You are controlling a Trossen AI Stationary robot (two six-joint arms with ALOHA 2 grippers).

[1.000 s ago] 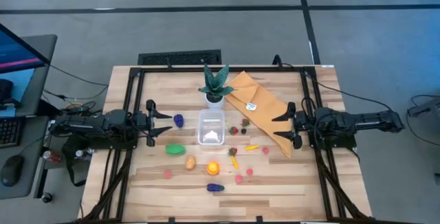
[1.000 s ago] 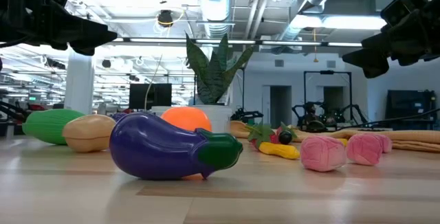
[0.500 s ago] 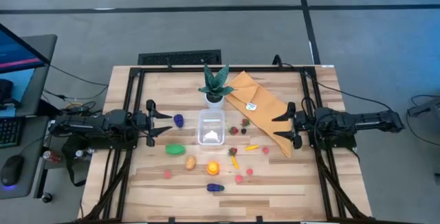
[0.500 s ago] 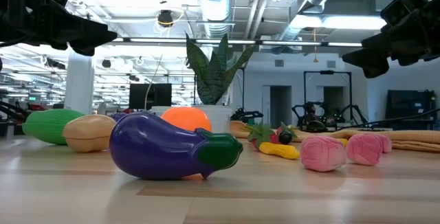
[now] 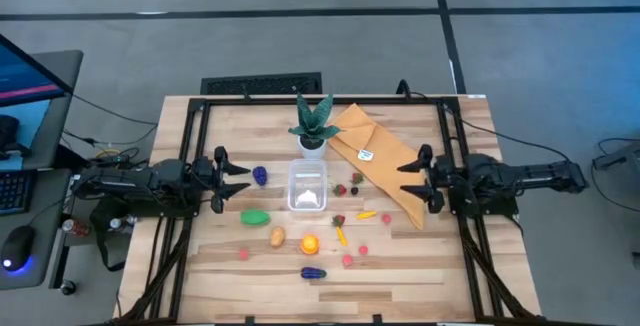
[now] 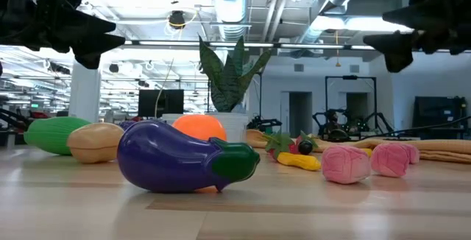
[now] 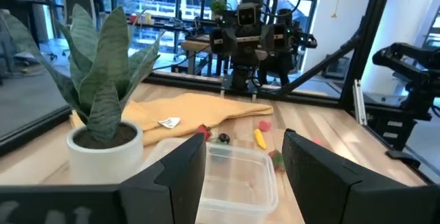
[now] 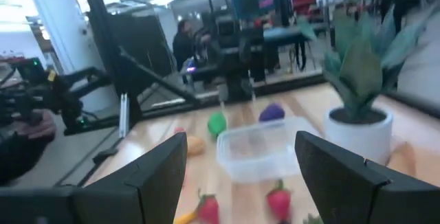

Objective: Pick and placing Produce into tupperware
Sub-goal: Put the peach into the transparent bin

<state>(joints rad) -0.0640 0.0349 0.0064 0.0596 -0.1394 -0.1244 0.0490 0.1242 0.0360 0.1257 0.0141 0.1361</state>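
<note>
The clear rectangular plastic tupperware (image 5: 307, 186) sits mid-table, just in front of the white-potted green plant (image 5: 313, 126), with nothing inside. Small toy produce lies scattered around it: a purple eggplant (image 5: 313, 273), an orange fruit (image 5: 309, 245), a green vegetable (image 5: 254, 217) and a tan potato-like piece (image 5: 277, 236) (all loose on the wood). The left gripper (image 5: 236, 179) hovers at the table's left, fingers apart, holding nothing. The right gripper (image 5: 412, 179) hangs over the mustard-yellow cloth (image 5: 375, 158), fingers spread wide and empty.
</note>
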